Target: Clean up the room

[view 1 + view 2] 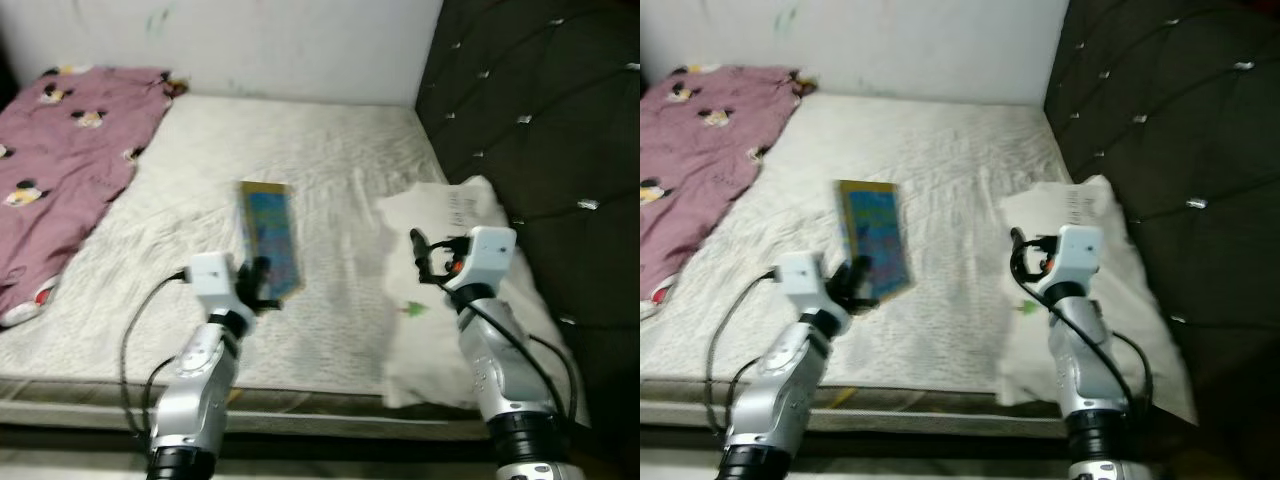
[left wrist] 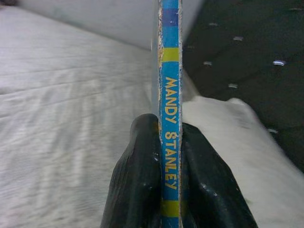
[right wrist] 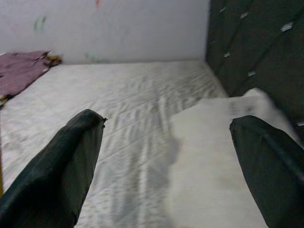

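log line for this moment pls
left gripper: shut on book spine, above bed | right gripper: open, over white pillow | pink blanket: on bed's left side

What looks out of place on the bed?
A book is held above the mattress, its near edge clamped in the left gripper. A pink blanket lies rumpled on the left, and a white pillow lies by the dark headboard.
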